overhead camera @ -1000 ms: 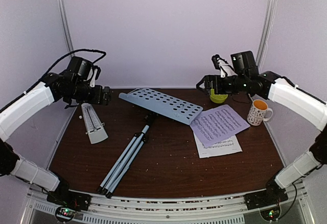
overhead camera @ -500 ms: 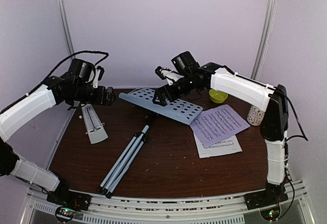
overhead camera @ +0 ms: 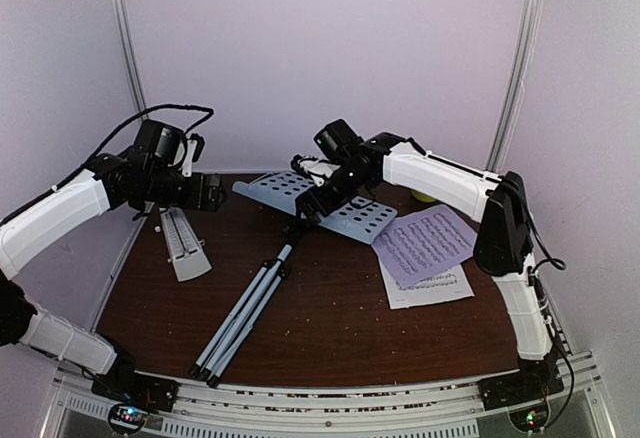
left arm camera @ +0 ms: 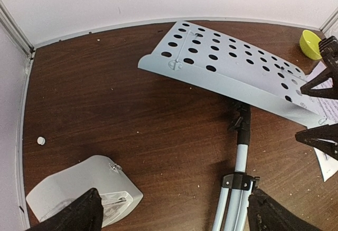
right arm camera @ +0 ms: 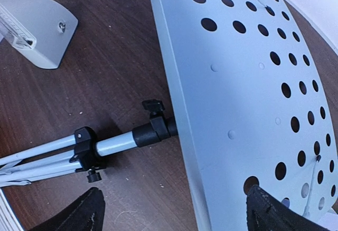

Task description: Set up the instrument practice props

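At the far left the left gripper [overhead camera: 207, 191] hangs above the brown surface [overhead camera: 330, 333], its fingers [left arm camera: 79, 215] spread wide with nothing between them. Just below it and on its near side is the pale-grey metronome [overhead camera: 184, 245]. It lies flat on the surface with its narrow top pointing to the back wall, its broad base towards the arms and its scale strip facing up. The gripper is clear of it. To the right of the metronome the music stand [overhead camera: 362, 218] also lies on its side. Its folded silver tripod legs [overhead camera: 243, 315] run diagonally from the near-left part of the surface up towards the centre. There the black collar joins the perforated desk [right arm camera: 237, 73], which rests tilted across the far middle. The right gripper [overhead camera: 312, 206] reaches in over the desk's near edge, close to where the pole meets it. Its wrist view shows the fingers [right arm camera: 79, 212] held wide, one above the tripod side and the other above the perforated plate. I cannot tell whether either touches the stand, and nothing is gripped. Just beside the desk's right end are the two sheet-music pages [overhead camera: 430, 240]. They lie flat, the upper one skewed and overlapping the lower page [overhead camera: 432, 286] nearer the arms. Behind the right arm, at the far right corner, a small yellow-green bowl [left arm camera: 311, 44] sits on the surface.
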`<state>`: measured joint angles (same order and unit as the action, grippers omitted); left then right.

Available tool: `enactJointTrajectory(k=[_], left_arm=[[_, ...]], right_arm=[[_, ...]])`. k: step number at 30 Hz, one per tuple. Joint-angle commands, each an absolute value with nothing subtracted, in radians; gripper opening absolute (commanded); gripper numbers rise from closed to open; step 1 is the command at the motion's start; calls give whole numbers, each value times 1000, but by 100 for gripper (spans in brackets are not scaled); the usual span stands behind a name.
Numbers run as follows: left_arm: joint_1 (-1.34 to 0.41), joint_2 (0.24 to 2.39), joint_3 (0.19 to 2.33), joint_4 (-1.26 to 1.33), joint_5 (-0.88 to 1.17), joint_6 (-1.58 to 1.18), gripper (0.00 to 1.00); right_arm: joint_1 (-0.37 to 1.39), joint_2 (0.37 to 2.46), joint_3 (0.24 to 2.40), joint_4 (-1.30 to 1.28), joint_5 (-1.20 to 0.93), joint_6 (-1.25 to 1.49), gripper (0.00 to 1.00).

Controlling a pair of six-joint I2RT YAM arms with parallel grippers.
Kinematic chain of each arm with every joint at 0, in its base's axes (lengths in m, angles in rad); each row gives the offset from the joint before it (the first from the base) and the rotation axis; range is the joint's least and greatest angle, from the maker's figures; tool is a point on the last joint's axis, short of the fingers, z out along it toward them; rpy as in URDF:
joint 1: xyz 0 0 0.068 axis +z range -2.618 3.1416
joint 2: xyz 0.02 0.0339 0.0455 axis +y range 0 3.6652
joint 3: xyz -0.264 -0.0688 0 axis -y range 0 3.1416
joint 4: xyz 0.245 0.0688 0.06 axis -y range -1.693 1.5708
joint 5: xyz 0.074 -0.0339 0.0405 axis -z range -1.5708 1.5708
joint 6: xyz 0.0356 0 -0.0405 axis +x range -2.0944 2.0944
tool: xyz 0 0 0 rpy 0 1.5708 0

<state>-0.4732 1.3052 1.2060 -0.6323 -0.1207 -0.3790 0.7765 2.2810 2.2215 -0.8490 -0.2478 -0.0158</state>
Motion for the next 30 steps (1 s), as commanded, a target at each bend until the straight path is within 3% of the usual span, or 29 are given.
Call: enactJointTrajectory(k=[1,4,19,30], left_arm=[[-477,1300,1210,-577,-108,-361,98],[-476,1296,1212,-572,-94,-355,98],[-477,1271,1215,-546,-97,-349,98],[-476,1254,1252,-600,-181,-290,98]], right_arm=[[775,2317,2270,-857,-130,-27,94],[773,2370,2322,-881,-131,-41,90],[744,2392,2311,-881,-375,-12,50],[703,2409,2309,-894,-444,-12,34]])
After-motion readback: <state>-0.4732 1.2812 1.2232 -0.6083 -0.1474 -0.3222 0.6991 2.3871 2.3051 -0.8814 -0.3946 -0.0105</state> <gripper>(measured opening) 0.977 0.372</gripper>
